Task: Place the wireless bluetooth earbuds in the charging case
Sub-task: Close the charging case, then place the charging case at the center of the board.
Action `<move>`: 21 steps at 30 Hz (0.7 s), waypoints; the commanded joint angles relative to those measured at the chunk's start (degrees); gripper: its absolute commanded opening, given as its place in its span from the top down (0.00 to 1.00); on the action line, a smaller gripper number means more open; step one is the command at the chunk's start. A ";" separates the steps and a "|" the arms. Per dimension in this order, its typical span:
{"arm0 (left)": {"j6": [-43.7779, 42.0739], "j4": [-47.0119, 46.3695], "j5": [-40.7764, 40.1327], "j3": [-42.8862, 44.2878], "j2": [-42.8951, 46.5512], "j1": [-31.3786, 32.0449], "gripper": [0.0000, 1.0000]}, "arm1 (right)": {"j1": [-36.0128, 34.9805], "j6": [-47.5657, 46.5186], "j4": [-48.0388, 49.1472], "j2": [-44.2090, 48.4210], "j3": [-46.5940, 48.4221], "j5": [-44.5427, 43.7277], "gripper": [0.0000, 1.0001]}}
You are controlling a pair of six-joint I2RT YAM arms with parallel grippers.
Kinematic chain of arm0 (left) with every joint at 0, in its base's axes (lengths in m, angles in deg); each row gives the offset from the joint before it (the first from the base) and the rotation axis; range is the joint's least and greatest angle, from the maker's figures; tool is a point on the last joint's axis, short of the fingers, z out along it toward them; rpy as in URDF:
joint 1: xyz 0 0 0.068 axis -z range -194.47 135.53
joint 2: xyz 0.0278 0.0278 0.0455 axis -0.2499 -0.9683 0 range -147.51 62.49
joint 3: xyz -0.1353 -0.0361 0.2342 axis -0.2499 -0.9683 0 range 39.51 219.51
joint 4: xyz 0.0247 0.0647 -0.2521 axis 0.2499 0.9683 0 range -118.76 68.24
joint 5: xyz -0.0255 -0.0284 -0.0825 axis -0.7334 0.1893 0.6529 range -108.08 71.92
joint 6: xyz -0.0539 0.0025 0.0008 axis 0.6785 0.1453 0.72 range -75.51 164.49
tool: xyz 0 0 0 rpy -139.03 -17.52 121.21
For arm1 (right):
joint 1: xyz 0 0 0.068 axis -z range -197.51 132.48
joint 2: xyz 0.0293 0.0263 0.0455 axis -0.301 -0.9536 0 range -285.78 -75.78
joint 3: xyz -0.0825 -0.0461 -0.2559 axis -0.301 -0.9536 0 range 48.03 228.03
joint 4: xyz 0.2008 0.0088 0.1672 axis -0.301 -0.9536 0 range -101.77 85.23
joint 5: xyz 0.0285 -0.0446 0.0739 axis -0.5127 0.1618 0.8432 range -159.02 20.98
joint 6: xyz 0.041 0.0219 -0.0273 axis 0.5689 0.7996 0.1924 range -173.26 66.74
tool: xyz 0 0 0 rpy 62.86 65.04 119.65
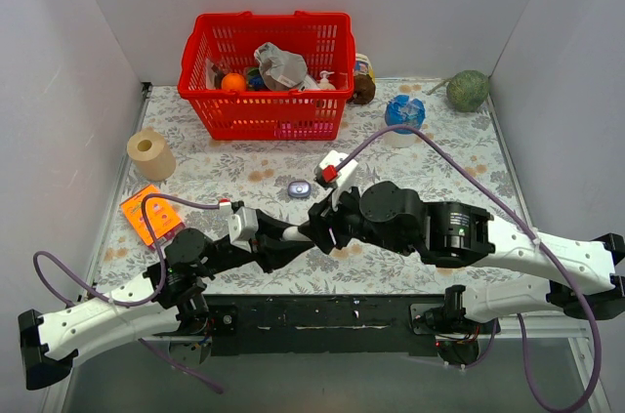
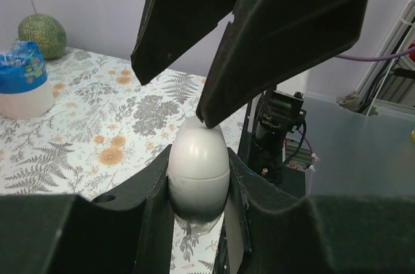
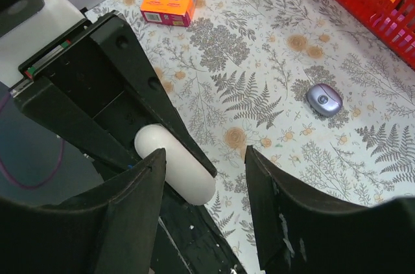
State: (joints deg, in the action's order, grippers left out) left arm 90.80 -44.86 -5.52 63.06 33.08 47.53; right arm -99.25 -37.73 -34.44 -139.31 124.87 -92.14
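My left end effector (image 2: 199, 160) is clamped on a white egg-shaped capsule (image 2: 198, 148). My left wrist view shows it pinched at its lower half between the two dark fingers, with its rounded end pointing up out of them. Only that view shows how my right end effector (image 3: 204, 154) meets it: the jaws stand apart overhead, and one fingertip (image 2: 206, 118) touches the top of the capsule while the other hangs off to the side. From my right wrist the same capsule looks like a long white cylinder lying between the left fingers, just beside one of my own parted fingers, which grip nothing. That view also gives the charging case (image 3: 324, 99), a small lavender oval with a paler middle. It lies flat on the flowered tabletop (image 3: 272, 41), clear of both end effectors, and the left wrist view does not take it in. The overhead camera places the case (image 1: 299, 188) just beyond where my two arms meet, between them and the red basket (image 1: 264, 118). An orange box (image 1: 150, 213) and a paper roll (image 1: 150, 152) sit off to the left, and a blue-and-white tub (image 1: 403, 113) and a green ball (image 1: 468, 91) toward the far right.
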 commanded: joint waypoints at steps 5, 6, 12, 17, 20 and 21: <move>-0.87 -2.18 1.60 2.73 0.14 -0.03 1.00 | 0.00 0.29 0.14 -0.10 2.27 1.40 0.41; -0.95 -2.27 1.42 2.90 0.14 -0.03 1.00 | 0.00 0.38 0.05 -0.28 2.18 1.75 0.42; 0.27 -1.84 -2.35 2.99 -1.00 -0.03 1.00 | 0.00 3.17 -1.08 0.59 0.77 -0.16 0.41; 14.06 3.17 -20.01 1.76 -7.84 -0.21 1.00 | 1.66 11.35 -2.59 6.82 -4.58 -15.90 0.40; 22.91 5.81 -20.91 2.64 -16.88 -1.43 1.00 | 2.37 14.17 -1.36 11.49 -10.56 -17.31 0.40; 25.13 6.68 -20.30 3.25 -22.13 -2.05 0.99 | 2.37 15.05 -2.05 12.80 -12.57 -17.66 0.40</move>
State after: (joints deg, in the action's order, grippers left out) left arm 102.55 -43.68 -19.57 64.02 22.15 47.18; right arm -97.68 -29.12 -36.47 -131.61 117.09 -102.67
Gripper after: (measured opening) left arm 0.278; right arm 0.599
